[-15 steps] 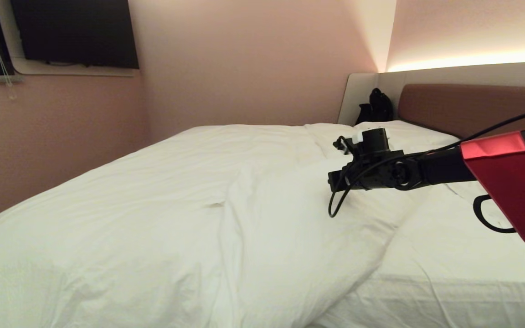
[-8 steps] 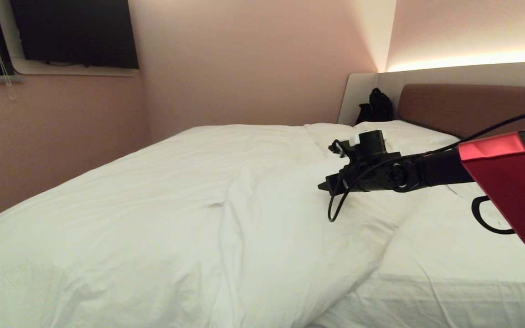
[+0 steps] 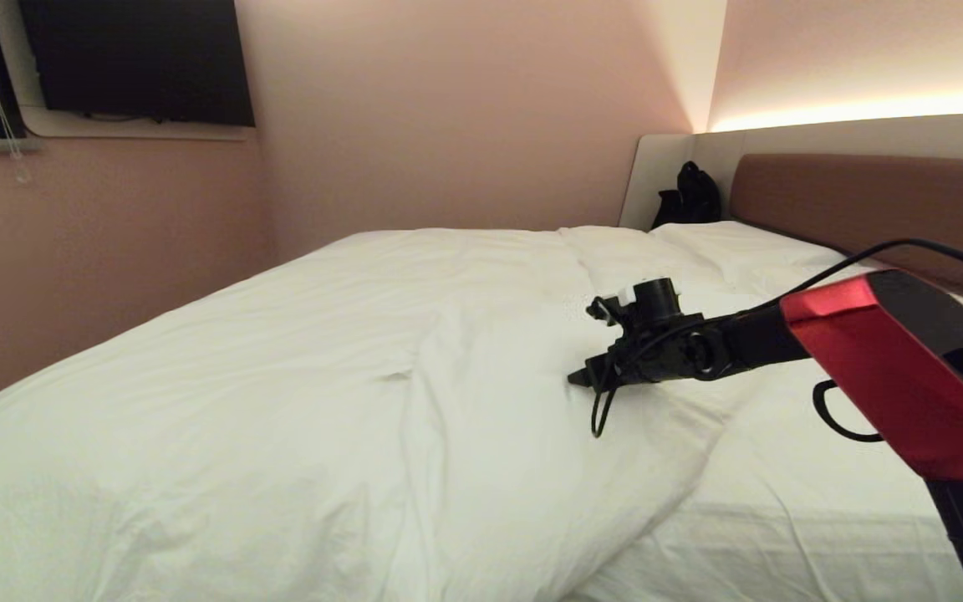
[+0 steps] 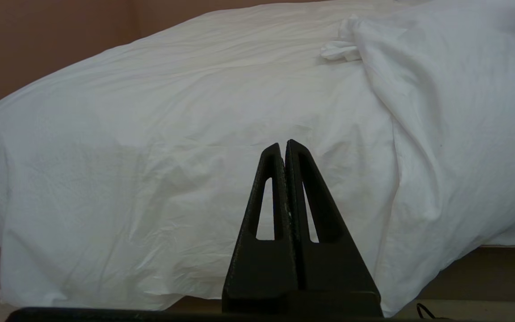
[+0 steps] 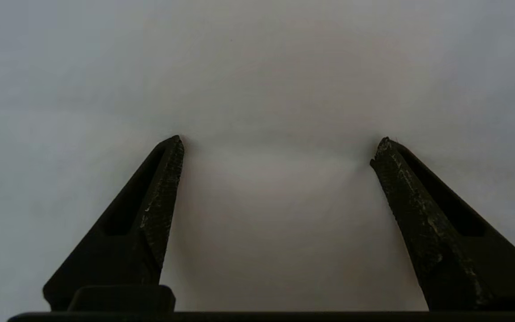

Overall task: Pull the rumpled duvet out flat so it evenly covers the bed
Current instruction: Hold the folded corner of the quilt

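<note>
**Right tool spread wide over the folded ridge of the duvet**

The thick, puffy white duvet [image 3: 298,393] is lying across the wide low bed [image 3: 824,502] but not evenly: it is covering the far side and the foot, while its headboard-side edge is doubled back into a soft ridge running roughly crosswise over the bed, from the near side toward the far side. To the robot's right of that ridge the thin, faintly creased fitted sheet is lying bare. The brown padded headboard [image 3: 858,201] is standing at the far right, with a dark bag [image 3: 686,196] in the corner beside it.

The right tool [image 5: 277,150] is hanging close above the ridge near its upper end, its two black tapered fingers [image 5: 159,210] standing wide apart with nothing between them; only smooth white cloth fills the view beneath. Whether the tips are touching the fabric cannot be told.

The left tool [image 4: 284,150] is parked low at the near side of the bed, its fingers pressed together and empty, facing the hanging, wrinkled side of the duvet.

The right arm is clearly the nearer one to the fold. The bare sheet lies toward the robot's right, so the coming pull would probably need to drag the doubled edge that way, across the ridge's long axis.
</note>
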`<state>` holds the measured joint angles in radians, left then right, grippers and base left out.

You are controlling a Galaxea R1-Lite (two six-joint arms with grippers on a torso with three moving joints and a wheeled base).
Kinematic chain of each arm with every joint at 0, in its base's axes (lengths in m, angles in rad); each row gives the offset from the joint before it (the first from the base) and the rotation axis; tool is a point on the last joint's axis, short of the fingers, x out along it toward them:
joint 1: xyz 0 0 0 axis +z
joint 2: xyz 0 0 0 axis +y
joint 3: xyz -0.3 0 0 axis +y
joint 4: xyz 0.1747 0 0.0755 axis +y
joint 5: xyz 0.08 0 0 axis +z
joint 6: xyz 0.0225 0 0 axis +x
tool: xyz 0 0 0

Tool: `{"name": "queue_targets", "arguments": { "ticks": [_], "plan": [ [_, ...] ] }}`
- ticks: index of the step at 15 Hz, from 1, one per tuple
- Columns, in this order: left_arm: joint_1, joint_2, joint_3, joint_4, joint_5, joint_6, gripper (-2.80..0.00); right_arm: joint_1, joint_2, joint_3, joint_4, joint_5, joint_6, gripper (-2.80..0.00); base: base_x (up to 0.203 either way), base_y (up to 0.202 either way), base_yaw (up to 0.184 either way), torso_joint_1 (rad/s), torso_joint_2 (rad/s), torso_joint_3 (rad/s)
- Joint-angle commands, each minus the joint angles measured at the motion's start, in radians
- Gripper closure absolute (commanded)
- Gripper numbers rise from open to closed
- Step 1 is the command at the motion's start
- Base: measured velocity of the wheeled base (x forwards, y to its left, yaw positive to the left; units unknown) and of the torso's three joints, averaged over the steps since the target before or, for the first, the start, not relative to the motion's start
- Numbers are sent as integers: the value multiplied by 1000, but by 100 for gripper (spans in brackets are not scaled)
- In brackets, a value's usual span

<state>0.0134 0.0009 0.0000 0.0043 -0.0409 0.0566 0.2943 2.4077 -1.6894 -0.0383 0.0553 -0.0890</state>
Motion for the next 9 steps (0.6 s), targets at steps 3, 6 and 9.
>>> {"name": "queue_targets", "arguments": {
  "ticks": [3, 6, 9],
  "plan": [
    [0, 1, 0, 0, -1, 0, 0, 7, 126, -5, -2, -65, -6, -280, 0, 0, 0, 0, 0, 0],
    [0, 1, 0, 0, -1, 0, 0, 16, 152, -22, 13, -78, -5, -280, 0, 0, 0, 0, 0, 0],
    [0, 1, 0, 0, -1, 0, 0, 16, 151, -36, 49, -77, -6, -280, 0, 0, 0, 0, 0, 0]
  ]
}}
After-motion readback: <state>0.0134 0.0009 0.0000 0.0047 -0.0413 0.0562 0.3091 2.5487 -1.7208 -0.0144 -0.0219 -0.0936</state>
